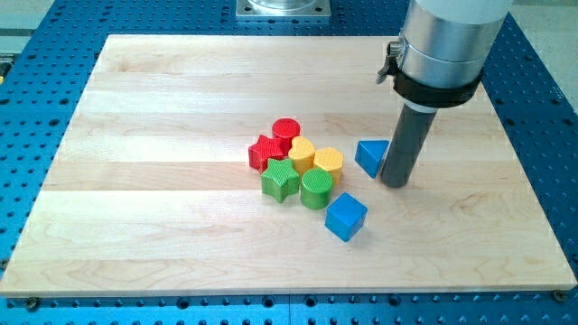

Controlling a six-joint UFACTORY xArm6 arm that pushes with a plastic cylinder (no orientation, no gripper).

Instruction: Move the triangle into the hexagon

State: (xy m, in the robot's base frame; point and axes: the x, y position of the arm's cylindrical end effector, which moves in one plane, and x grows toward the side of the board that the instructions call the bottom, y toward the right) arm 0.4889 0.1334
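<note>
The blue triangle (370, 155) lies on the wooden board right of the block cluster. My tip (395, 183) stands just to its right, touching or almost touching its right side. The yellow hexagon (328, 162) is a short gap to the triangle's left, at the right edge of the cluster. Beside it sit a yellow heart-like block (302, 150), a red cylinder (286, 131), a red star (265, 152), a green star (281, 181) and a green cylinder (316, 188).
A blue cube (346, 217) lies below the cluster, toward the view's bottom. The wooden board (135, 181) rests on a blue perforated table (551, 108). The arm's wide silver body (442, 41) hangs over the board's top right.
</note>
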